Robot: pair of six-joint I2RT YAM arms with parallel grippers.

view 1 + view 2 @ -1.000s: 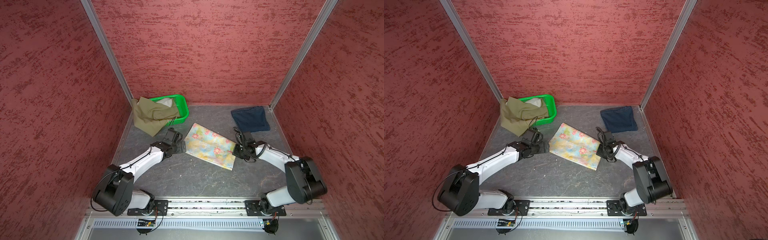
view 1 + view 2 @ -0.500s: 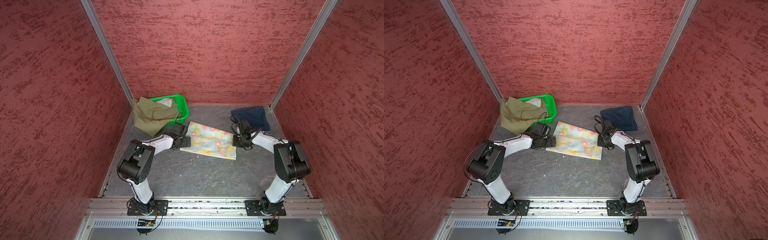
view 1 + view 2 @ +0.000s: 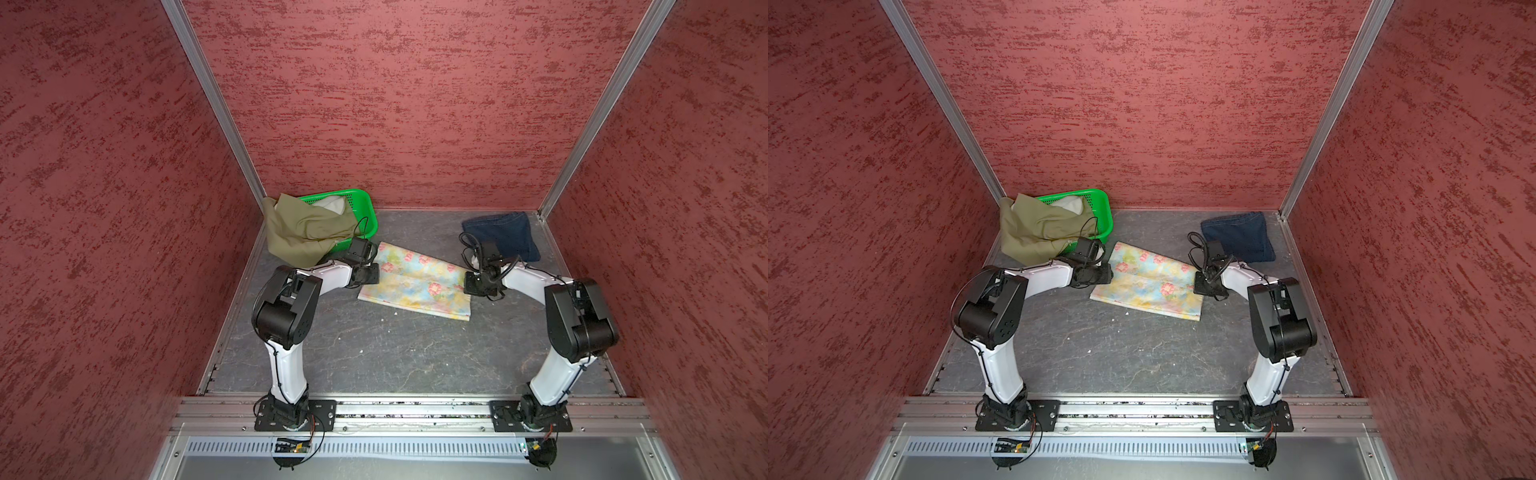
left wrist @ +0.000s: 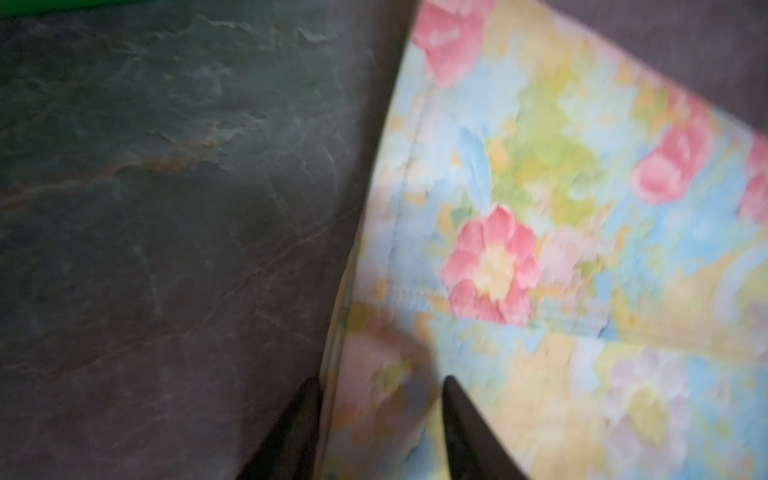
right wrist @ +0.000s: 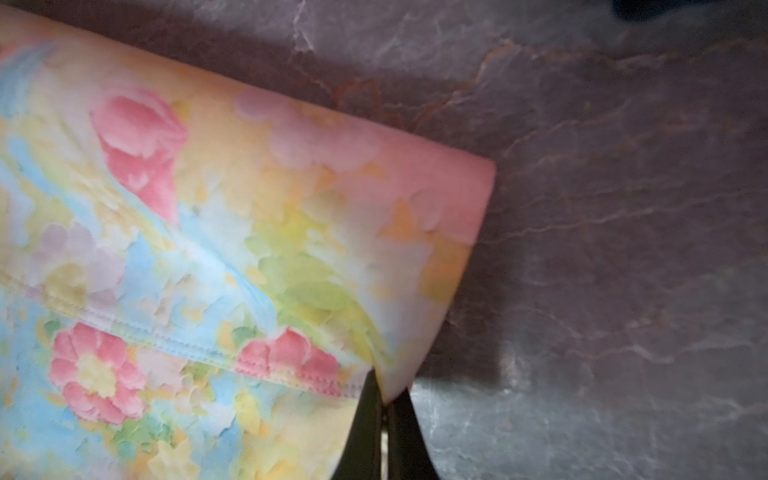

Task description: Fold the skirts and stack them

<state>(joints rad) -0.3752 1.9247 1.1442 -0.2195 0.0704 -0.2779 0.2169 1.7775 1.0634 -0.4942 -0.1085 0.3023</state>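
The floral skirt [image 3: 415,286] is pastel pink, yellow and blue, the denim skirt [image 3: 507,235] dark blue, the plain skirt [image 3: 299,232] olive.

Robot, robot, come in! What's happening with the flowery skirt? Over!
Left fingers open, astride edge of floral skirt. Right fingers pinching its right edge. Skirt folded over, lying on table. Nothing in the way.

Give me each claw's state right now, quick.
Left claw: open, jaws astride the edge of the floral skirt, not clamped.
Right claw: shut on the right edge of the floral skirt.
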